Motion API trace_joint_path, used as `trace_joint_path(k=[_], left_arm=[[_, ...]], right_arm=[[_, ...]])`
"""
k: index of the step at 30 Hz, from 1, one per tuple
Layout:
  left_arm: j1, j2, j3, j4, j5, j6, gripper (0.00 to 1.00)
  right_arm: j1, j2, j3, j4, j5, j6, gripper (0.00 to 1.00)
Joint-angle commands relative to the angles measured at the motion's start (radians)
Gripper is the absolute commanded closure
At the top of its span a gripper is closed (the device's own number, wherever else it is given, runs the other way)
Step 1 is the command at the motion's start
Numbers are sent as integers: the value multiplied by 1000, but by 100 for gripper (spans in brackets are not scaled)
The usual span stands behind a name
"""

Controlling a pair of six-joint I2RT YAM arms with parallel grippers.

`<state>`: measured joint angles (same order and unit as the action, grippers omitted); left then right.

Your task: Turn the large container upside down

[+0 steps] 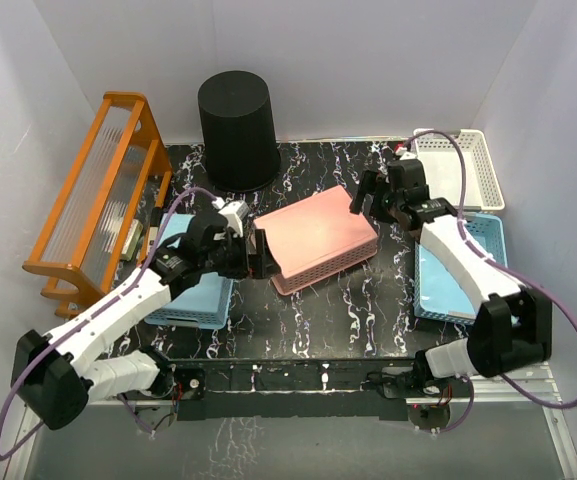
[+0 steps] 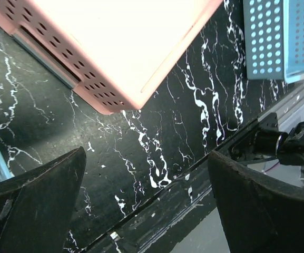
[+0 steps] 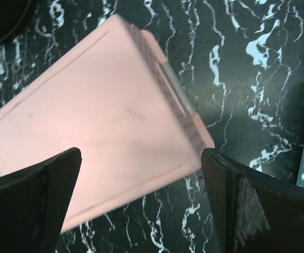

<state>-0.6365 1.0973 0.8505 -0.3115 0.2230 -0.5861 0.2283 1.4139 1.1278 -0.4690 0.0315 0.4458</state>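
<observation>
- Top external view alone shows the whole large container (image 1: 236, 125). It stands on end at the far edge of the table (image 1: 328, 300), long axis vertical. I cannot tell whether its dark upper face is mouth or base.
- Right wrist view catches only a dark curved sliver in its top-left corner.
- Pink basket (image 1: 318, 238) lies nearer, bottom up.
- Left claw (image 1: 256, 252) and right claw (image 1: 366, 198) flank the basket, both gaping wide and holding nothing.

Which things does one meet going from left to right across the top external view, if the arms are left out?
In order: orange rack → light blue basket → large container → pink basket → white basket and another light blue basket.
</observation>
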Motion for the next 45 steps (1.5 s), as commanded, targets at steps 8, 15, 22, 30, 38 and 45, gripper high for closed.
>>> trace_joint_path(k=[8,15,22,30,38,45], left_arm=[[-99,324,9,295,112,-3,1],[-100,590,156,503,176,-24,1],[-101,906,420,697,256,-98,1],[-95,1115,650,664,182,-90,1],[-48,1043,641,532,92,-39,1],[-8,944,627,455,89,-30,1]], right_arm=[[29,-403,-127,-101,198,-25,2],[29,-445,-112,-252,450,63,2],[-29,-328,-83,-384,497,49,2],[-46,-256,-132,-405,347,166,2],[-79,-242,-218,-337,328,185,7],[-153,-260,-309,-267,242,202,29]])
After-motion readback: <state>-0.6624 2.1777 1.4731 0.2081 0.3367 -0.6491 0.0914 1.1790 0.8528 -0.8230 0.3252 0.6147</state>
